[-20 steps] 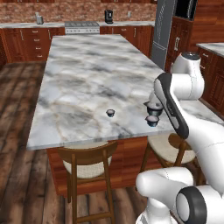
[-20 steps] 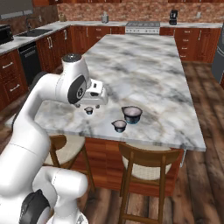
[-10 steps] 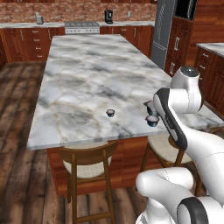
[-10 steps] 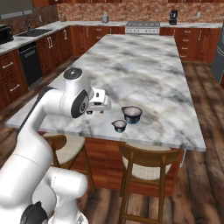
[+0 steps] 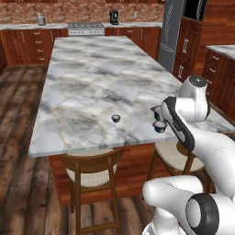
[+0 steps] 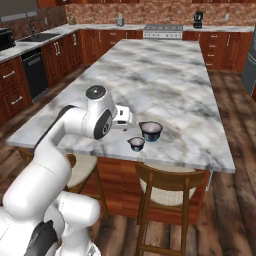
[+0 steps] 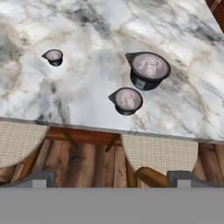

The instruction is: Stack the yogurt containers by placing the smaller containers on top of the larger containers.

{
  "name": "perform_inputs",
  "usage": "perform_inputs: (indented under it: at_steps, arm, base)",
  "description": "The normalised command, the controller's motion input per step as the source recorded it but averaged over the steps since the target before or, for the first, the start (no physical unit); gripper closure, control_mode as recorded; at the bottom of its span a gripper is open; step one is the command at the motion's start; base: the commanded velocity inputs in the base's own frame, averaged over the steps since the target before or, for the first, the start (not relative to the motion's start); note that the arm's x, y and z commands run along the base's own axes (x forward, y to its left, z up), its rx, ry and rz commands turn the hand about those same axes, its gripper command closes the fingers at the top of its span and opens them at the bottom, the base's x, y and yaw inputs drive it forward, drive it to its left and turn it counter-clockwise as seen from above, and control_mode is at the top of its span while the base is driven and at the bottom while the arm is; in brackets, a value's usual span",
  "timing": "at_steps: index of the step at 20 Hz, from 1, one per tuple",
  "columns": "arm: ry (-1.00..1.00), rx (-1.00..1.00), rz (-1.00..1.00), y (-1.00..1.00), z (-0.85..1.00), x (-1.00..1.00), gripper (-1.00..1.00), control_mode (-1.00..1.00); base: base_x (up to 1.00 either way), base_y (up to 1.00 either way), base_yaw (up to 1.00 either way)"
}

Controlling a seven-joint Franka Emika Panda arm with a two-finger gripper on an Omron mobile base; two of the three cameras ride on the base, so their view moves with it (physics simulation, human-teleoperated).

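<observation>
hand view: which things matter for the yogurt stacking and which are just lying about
Job: big cup, mid cup, tiny cup, all on the island.
Lying about: stool, stove, coffee maker.

A long island counter topped in grey-veined white marble (image 5: 96, 87) stands on a reddish-brown wood base over a dark plank floor (image 5: 18, 183), with two wooden stools with woven beige seats (image 6: 172, 187) tucked under its near edge. Along the far wall, red brick (image 6: 150, 12) rises above dark cherry-wood cabinets (image 5: 27, 46) with a pale countertop, a steel range (image 5: 86, 28) and a small black coffee maker (image 5: 114, 17). A tall grey refrigerator (image 5: 169, 32) stands beyond the counter's far right corner, and a black dishwasher (image 6: 36, 72) sits in the left-hand cabinets.
</observation>
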Motion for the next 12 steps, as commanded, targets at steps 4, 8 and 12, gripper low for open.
perform_inputs:
  at_steps: [4, 8, 12]
  arm:
    - [0.0, 0.0, 0.01, -0.18, -0.18, 0.42, -1.0, -1.0]
    - [0.0, 0.0, 0.01, -0.23, -0.21, 0.36, -1.0, -1.0]
    - [0.01, 0.02, 0.01, -0.33, -0.32, 0.28, -1.0, -1.0]
  base:
    - [0.0, 0.0, 0.0]
    - [0.0, 0.0, 0.0]
    - [0.0, 0.0, 0.0]
